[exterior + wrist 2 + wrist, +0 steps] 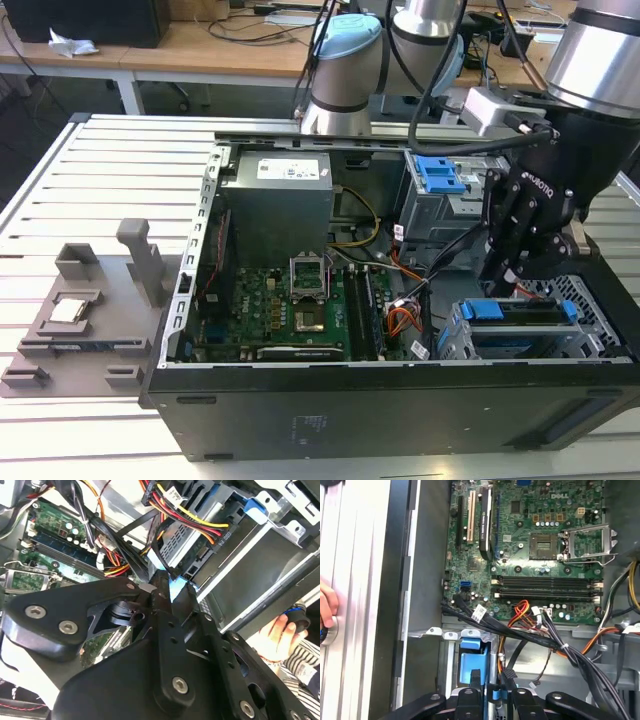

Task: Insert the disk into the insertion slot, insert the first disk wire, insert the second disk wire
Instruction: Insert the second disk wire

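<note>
Grey slatted metal forms the tabletop (60, 180). At the exterior view's left, a grey plastic fixture (90, 300) lies on it with small parts set in its recesses. Beside the fixture is an open black computer case (350, 420). Inside it a green motherboard (270, 310) lies flat, with a grey power supply (275, 200) behind it. Further right, a bundle of orange and black wires (400, 315) runs across the case floor toward the drive bays.

At the exterior view's right, the insertion slot (520, 345) is a low, perforated grey cage in the near corner of the case. The disk (520, 312) stands on edge inside it, with the blue frame showing at both ends. The black claw (505, 285) hangs tips down directly above the disk, close to the frame's top edge and toward the end nearest the wires. The claw is partly open; whether it is gripping something cannot be told. In the second wrist view, a person's hand (280, 630) rests just outside the case.
</note>
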Controlling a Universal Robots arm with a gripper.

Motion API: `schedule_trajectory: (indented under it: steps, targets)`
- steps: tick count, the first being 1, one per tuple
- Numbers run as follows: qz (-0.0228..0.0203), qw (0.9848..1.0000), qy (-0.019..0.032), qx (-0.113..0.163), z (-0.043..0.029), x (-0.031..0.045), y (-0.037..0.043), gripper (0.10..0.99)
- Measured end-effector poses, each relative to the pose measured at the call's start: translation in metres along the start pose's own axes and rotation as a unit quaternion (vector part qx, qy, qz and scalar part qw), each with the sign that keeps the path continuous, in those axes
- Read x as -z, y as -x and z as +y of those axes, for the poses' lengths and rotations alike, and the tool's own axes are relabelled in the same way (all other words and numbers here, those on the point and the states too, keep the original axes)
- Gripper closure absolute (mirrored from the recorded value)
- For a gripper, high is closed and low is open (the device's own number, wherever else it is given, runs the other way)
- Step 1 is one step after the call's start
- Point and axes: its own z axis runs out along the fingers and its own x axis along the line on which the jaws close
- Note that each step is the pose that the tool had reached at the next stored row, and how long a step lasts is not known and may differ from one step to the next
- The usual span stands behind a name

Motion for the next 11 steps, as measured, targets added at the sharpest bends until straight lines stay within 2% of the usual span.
schedule_trajectory:
  steps: [2,9,10,11]
  targets:
    - [0.0004,1.0000,0.0000,0.000,-0.0014,-0.0030,0.0005,0.784]
    - [0.0006,1.0000,0.0000,0.000,-0.0015,-0.0031,0.0005,0.796]
    - [0.0007,1.0000,0.0000,0.000,-0.0015,-0.0031,0.0005,0.925]
    - [0.0007,1.0000,0.0000,0.000,-0.0015,-0.0031,0.0005,0.941]
